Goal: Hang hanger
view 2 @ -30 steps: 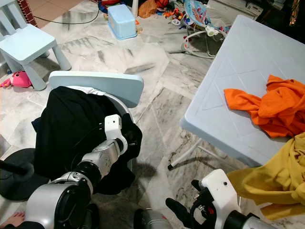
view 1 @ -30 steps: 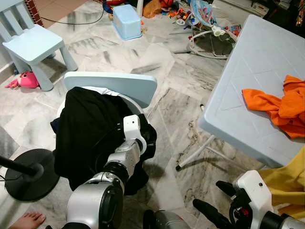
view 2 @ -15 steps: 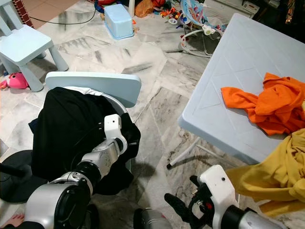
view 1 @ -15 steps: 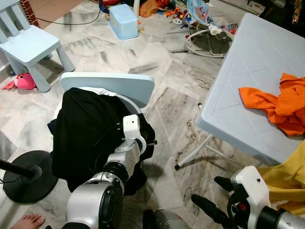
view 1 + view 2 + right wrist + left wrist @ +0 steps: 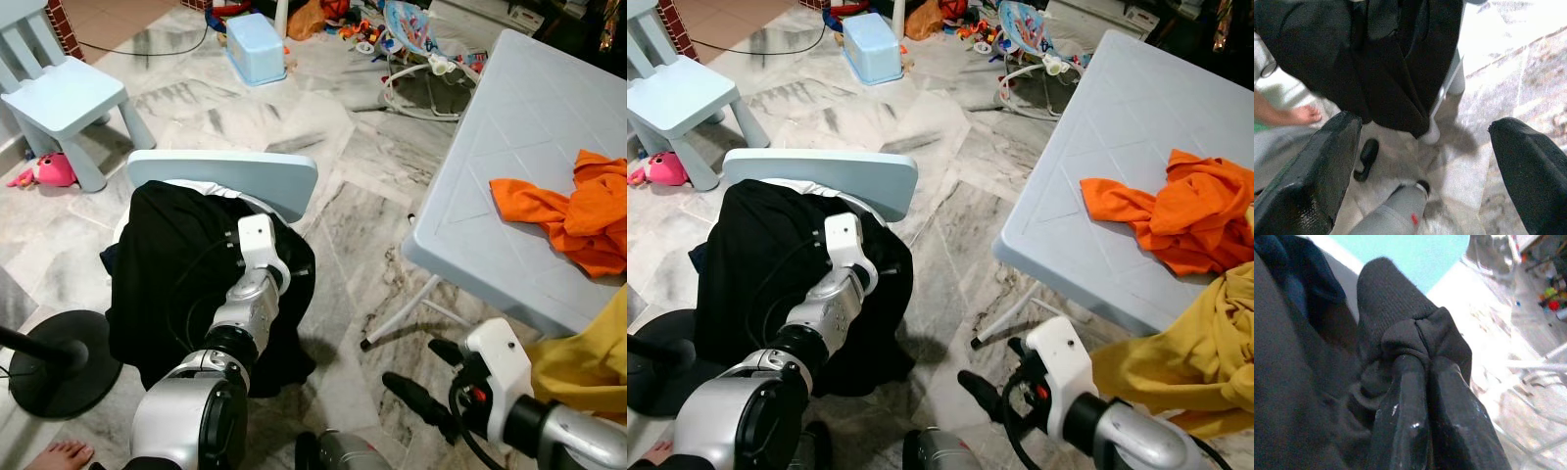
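No hanger can be made out. The right gripper (image 5: 1420,142) hangs low over the floor, fingers spread wide. Ahead, the left gripper (image 5: 1422,382) pinches a fold of the black garment (image 5: 176,274) among the clothes heaped on the pale-blue chair (image 5: 235,174), hiding its seat.

Marble floor (image 5: 323,137); blue table (image 5: 529,147); child's chair (image 5: 61,93); possibly toys.

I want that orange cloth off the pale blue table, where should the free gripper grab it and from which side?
Judging by its pose, grip the flat sleeve-like flap of the crumpled orange cloth, coming from above with the open right gripper. That flap lies spread toward the pale blue plastic table's middle, thinner than the bunched heap.
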`<state>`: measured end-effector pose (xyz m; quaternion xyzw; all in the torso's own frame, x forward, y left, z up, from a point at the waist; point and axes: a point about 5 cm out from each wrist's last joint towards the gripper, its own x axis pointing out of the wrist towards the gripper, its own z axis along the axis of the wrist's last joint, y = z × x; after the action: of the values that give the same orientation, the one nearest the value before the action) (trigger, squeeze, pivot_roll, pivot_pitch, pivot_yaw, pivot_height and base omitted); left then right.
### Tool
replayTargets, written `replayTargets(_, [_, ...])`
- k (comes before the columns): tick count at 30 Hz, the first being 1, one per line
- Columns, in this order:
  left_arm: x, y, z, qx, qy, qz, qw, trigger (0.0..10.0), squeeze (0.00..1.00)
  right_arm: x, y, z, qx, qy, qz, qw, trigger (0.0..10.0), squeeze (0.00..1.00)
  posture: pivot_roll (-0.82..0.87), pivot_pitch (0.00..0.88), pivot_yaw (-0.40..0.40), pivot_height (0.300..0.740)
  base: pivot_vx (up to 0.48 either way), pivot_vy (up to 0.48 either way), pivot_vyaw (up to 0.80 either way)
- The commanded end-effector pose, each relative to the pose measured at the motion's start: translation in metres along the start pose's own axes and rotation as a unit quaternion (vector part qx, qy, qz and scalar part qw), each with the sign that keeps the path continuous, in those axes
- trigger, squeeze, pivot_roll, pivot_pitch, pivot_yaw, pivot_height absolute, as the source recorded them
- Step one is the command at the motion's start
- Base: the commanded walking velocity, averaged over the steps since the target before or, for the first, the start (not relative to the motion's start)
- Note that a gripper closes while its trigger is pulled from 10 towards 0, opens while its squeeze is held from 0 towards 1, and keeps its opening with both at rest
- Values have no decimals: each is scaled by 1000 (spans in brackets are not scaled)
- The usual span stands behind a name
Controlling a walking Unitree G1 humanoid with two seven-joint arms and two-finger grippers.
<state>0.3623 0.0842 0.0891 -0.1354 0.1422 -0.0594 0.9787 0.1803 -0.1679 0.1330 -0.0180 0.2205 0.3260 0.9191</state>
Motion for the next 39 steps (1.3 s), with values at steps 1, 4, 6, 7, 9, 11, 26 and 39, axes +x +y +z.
replayTargets(1, [-3, 0, 3, 17, -20, 1, 1000, 0, 0, 2, -1, -4, 0, 6, -3, 1000, 10000, 0, -265, 152, -142, 740, 0, 0, 0])
replayTargets(4, [-14, 4, 17, 55, -71, -15, 996, 0, 0, 14, -5, -2, -6, -4, 3, 1000, 10000, 0, -215, 118, -132, 740, 0, 0, 0])
replayTargets(6, [-23, 5, 22, 83, -93, -22, 992, 0, 0, 20, -7, -1, -9, -11, 4, 1000, 10000, 0, -199, 107, -128, 740, 0, 0, 0])
replayTargets(7, [-32, 7, 23, 98, -101, -25, 990, 0, 0, 25, -9, 0, -11, -16, 4, 1000, 10000, 0, -178, 92, -120, 740, 0, 0, 0])
replayTargets(9, [-60, 10, 19, 128, -110, -30, 985, 0, 0, 34, -12, 3, -17, -29, 6, 999, 10000, 0, -162, 80, -114, 740, 0, 0, 0])
replayTargets(11, [-72, 13, 13, 136, -104, -32, 985, 0, 0, 39, -13, 5, -20, -34, 5, 999, 10000, 0, -137, 67, -104, 740, 0, 0, 0])
replayTargets(26, [-156, 63, -32, 52, 22, 124, 991, 0, 0, 64, -25, 3, -31, -61, -2, 998, 10000, 0, -57, 13, -76, 740, 0, 0, 0])
replayTargets(39, [-147, 81, -23, 45, 20, 167, 985, 980, 0, 68, -37, 7, -45, -78, -17, 996, 10000, 0, -59, 0, -74, 740, 0, 0, 0])
